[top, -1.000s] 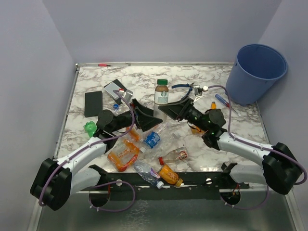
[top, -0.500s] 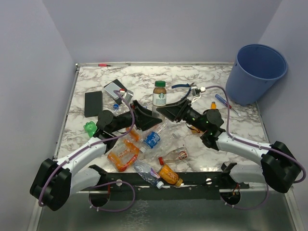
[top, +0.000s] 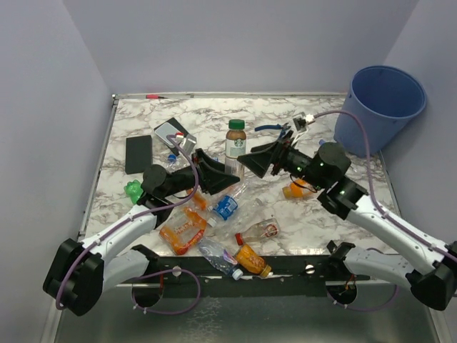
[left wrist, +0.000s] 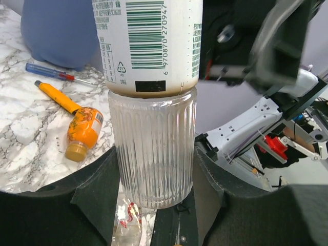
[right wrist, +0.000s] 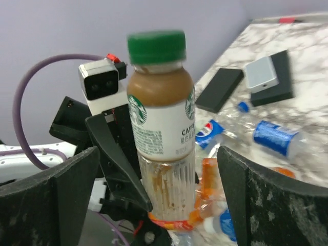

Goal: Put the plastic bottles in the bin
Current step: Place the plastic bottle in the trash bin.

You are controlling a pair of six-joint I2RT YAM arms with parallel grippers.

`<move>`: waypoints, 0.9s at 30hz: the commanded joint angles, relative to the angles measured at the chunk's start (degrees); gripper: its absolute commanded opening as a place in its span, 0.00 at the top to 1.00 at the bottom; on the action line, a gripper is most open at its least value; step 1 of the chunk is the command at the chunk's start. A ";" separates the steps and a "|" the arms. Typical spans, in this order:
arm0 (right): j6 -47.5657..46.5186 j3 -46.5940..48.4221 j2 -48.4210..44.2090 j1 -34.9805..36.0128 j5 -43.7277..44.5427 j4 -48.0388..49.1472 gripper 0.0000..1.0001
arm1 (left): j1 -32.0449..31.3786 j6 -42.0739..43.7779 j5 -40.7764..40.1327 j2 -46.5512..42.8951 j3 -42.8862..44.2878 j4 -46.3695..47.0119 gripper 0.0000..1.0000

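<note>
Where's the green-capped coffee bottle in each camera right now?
Top external: green-capped coffee bottle upright, just above picture centre.
Left wrist: fills the centre, ribbed base gripped in the left hand; cap out of frame.
Right wrist: centre, upright, whole bottle showing.
Shared landmark: the left hand around its base, seen in all three.

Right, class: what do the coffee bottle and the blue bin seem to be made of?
The coffee bottle: likely clear glossy plastic, possibly glass; see-through ribbed base. The bin: probably matte blue plastic; smooth moulded wall, rolled rim.
</note>
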 commanded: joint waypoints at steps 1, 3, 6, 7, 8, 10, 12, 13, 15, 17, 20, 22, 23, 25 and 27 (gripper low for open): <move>-14.76 14.16 -3.22 0.27 7.90 -31.89 0.00 | -0.50 3.77 -0.49 -1.80 -0.92 0.68 0.83; -17.28 20.56 -1.86 0.31 10.11 -39.04 0.00 | -0.63 5.59 -0.64 -2.37 -1.05 0.31 0.86; -18.99 27.61 1.06 0.31 10.95 -44.02 0.01 | -1.03 7.74 -1.16 -3.36 -1.16 -1.07 0.89; -19.32 29.79 2.50 0.26 10.29 -45.05 0.02 | -1.22 8.39 -1.39 -3.65 -1.16 -1.47 0.90; -19.54 32.31 4.18 0.29 9.84 -46.30 0.03 | -1.55 8.94 -1.52 -3.77 -1.22 -1.78 0.91; -20.19 36.70 7.61 0.22 9.13 -48.45 0.04 | -2.16 9.84 -1.90 -4.03 -1.25 -2.81 0.94; -20.63 39.59 10.46 0.24 8.48 -49.56 0.05 | -3.28 10.93 -2.35 -4.26 -1.17 -4.28 0.95; -20.73 40.64 11.57 0.23 8.00 -49.75 0.06 | -3.90 11.62 -2.60 -4.48 -1.05 -5.23 0.96; -20.73 42.41 13.58 0.23 6.82 -50.27 0.08 | -5.35 13.45 -3.56 -4.94 -0.71 -8.28 0.96; -20.77 44.05 15.36 0.24 5.56 -51.43 0.11 | -6.68 15.49 -4.59 -5.49 -0.20 -11.17 0.96; -20.60 44.84 16.46 0.26 4.41 -52.60 0.17 | -7.63 17.51 -6.03 -6.11 0.37 -13.91 0.96; -20.22 44.61 16.35 0.26 3.24 -52.83 0.23 | -7.86 18.01 -6.65 -6.26 0.55 -14.70 0.95; -19.93 44.28 16.20 0.25 2.89 -52.91 0.25 | -7.86 18.22 -6.91 -6.30 0.59 -14.97 0.95; -19.49 43.50 15.69 0.19 2.26 -52.93 0.30 | -7.83 18.47 -7.50 -6.26 0.77 -15.41 0.96; -19.06 42.47 15.34 0.25 1.99 -53.25 0.37 | -7.87 18.57 -7.92 -6.26 0.86 -15.71 0.96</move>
